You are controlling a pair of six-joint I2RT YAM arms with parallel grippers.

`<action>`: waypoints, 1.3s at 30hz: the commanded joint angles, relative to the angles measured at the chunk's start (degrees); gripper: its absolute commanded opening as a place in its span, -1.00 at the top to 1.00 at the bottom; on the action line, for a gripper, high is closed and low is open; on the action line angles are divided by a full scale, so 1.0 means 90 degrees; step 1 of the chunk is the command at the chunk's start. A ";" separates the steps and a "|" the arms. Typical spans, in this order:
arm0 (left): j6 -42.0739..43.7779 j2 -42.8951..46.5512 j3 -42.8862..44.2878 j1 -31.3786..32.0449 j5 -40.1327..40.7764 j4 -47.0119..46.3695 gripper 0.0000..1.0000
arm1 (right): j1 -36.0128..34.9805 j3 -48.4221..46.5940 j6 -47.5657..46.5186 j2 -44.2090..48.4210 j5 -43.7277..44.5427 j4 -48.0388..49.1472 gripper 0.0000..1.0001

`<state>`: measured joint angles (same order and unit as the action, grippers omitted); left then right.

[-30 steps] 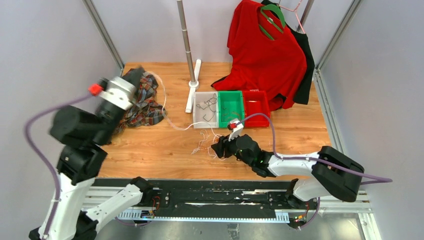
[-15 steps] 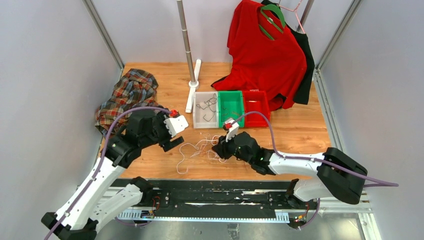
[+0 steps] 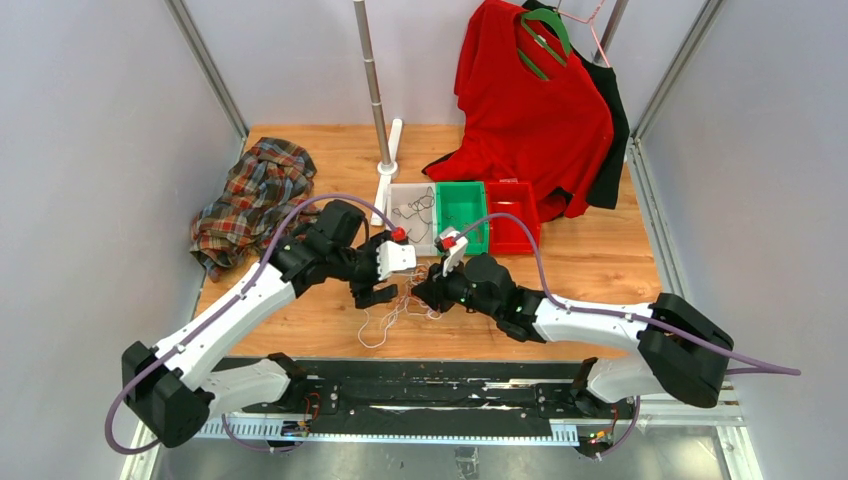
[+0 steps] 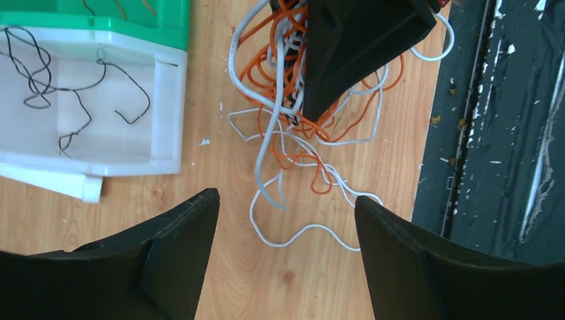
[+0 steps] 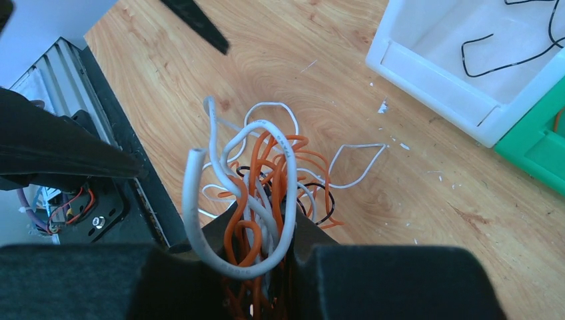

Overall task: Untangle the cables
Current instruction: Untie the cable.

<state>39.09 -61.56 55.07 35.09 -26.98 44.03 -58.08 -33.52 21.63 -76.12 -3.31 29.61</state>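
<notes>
Over table [image 3: 600,262], right pincer [image 5: 261,230] clamps cables [image 5: 268,152], left pincer [image 4: 285,198] gapes.

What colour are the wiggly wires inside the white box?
Black. The wires show best in the left wrist view.

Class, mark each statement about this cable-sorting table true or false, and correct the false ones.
1. The right gripper is shut on the tangled white and orange cables. True.
2. The left gripper grips those cables too. False: it is open over them, holding nothing.
3. The white plastic bin holds thin black wires. True.
4. The plaid shirt hangs on the green hanger. False: it lies crumpled on the wooden table; the red shirt hangs there.
</notes>
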 commanded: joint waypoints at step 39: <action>-0.0060 0.0224 0.0940 0.0162 0.0085 0.0577 0.99 | 0.0058 -0.0079 0.0277 0.0598 0.0377 0.0426 -0.11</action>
<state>40.56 -59.90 61.01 35.88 -25.52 48.42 -58.08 -31.86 25.43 -69.69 0.60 32.27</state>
